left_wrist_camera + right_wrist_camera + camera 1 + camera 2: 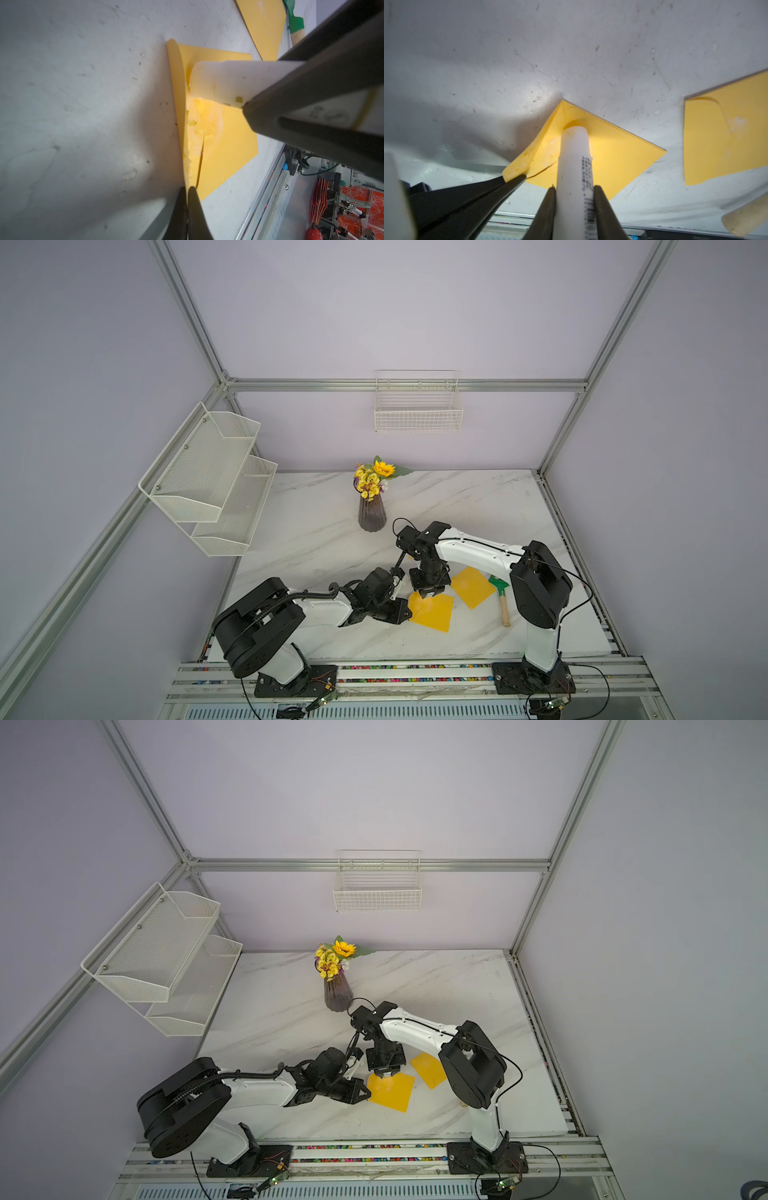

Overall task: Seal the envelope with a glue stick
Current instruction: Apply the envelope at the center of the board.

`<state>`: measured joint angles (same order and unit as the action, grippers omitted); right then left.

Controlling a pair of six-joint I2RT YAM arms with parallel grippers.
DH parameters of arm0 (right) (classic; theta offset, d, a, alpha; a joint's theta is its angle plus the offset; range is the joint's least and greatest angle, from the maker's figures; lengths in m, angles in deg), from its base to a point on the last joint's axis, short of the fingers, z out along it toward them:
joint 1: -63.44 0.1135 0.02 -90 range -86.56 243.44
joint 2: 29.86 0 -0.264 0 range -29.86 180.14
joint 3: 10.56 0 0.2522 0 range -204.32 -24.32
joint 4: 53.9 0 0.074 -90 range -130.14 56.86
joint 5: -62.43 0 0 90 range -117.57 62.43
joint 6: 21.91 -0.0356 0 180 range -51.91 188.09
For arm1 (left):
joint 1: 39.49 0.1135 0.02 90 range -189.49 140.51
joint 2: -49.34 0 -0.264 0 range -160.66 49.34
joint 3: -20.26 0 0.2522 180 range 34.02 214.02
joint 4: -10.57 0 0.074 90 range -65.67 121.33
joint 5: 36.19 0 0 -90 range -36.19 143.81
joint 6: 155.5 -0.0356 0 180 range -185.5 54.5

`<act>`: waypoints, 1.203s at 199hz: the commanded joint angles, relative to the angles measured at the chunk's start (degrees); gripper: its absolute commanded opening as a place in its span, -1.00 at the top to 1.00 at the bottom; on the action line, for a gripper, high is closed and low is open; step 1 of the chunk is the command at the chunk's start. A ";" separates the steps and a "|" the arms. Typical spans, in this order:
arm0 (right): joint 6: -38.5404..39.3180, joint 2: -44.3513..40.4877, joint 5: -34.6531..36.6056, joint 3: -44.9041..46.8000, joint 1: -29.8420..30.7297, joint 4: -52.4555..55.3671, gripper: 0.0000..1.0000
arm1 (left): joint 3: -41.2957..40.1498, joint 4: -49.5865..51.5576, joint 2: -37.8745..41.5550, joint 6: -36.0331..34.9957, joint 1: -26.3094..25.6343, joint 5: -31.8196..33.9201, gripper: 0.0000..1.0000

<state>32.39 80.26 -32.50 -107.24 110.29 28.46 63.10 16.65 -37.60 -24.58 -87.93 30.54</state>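
- Glue stick (575,166): white plastic cylinder, standing nearly upright with its lower end pressed on the envelope (618,153), just inside the corner where the flap folds.
- Stick body: dark small print and a barcode run lengthwise down one side. The left wrist view (224,83) shows a thin yellow line on the label, grey smudges and a couple of yellow paper specks stuck on it.
- Contact end is plain white with a rounded edge; can't tell whether that's cap or bare glue.
- Right gripper (575,188): both fingers clamped on the stick's labelled midsection, coming down at the envelope from above.
- Left gripper (187,190): jaws pressed together, pinching the free edge of the flap (176,83) and holding it up off the envelope body, beside the stick.
- Envelope: yellow, lying flat on the marble table (316,531). There are whitish smeared patches and crumbly bits on the face under the flap, right by the stick's end.
- In both top views the stick is mostly hidden under the right gripper; only a pale tip shows at the envelope's upper corner (432,594).
- Second envelope (473,587): same yellow, near the first one but not touching it, on the right arm's side.
- Rake (498,585): green head and wooden handle, just to the right of the second envelope.
- Vase (372,514) of yellow flowers: well behind the envelope, toward the back wall.
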 commanded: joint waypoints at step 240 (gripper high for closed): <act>-1.95 -2.22 -19.29 8.62 0.26 -13.84 1.00 | -0.45 1.89 -0.74 -0.67 -0.16 1.14 0.94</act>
<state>32.19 77.75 -40.30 -102.71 110.02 25.90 63.10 16.63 -37.60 -24.55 -87.93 30.63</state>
